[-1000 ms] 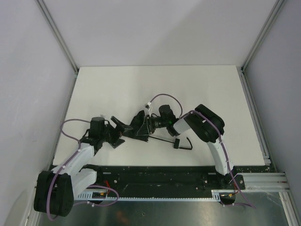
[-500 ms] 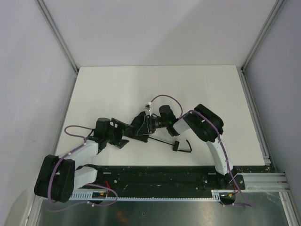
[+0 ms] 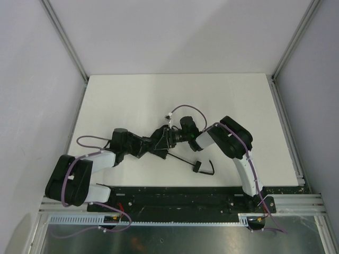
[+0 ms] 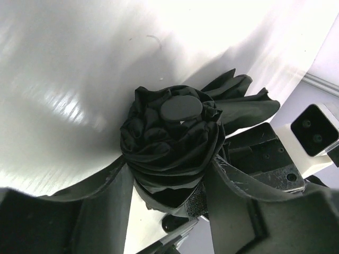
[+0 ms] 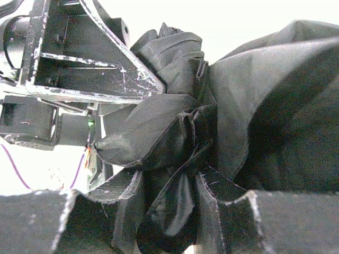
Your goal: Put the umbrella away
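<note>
Your right gripper (image 5: 169, 203) pinches the matte black folding fabric umbrella (image 4: 169, 137); left gripper (image 4: 168, 170) straddles it, clamp unclear; loose folds could slip.

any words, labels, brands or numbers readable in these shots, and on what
None can be read.
The umbrella is plain black fabric; the left gripper and right gripper show no marking.
A white tag on the purple cable is too small to read.

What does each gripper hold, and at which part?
The right gripper pinches the umbrella by its canopy fabric; left gripper flanks the capped end, grip unclear.
</note>
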Controlling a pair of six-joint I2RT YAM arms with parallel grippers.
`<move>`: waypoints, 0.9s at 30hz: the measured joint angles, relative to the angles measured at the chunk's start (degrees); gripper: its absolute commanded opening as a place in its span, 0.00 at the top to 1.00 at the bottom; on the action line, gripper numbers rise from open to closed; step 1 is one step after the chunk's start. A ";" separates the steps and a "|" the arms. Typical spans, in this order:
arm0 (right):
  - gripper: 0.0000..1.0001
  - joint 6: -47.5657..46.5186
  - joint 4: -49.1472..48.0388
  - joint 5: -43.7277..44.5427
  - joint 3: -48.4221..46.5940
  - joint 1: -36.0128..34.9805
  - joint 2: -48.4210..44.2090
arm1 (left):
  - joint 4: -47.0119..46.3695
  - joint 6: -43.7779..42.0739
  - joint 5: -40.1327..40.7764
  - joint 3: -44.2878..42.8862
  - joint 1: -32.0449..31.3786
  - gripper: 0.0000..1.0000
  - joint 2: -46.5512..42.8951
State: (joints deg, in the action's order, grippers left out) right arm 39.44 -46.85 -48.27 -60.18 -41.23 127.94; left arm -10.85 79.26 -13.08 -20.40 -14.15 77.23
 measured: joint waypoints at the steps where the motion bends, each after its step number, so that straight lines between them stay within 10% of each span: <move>1: 1.00 -0.09 0.33 0.17 -0.13 0.15 0.00 | -0.48 -0.39 -0.04 -0.42 0.00 0.59 0.85; 11: 0.78 -2.36 5.86 3.13 -0.79 0.13 -1.95 | -4.22 -4.24 -0.76 -1.57 -0.02 0.98 3.50; 27: 0.17 -20.15 33.83 17.40 -2.03 -3.48 -15.65 | -5.01 -6.34 -1.70 -3.10 -0.31 1.00 5.29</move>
State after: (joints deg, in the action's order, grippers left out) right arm 19.29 -13.02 -30.87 -62.22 -44.71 112.29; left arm -15.86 72.93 -14.79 -23.51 -14.46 82.52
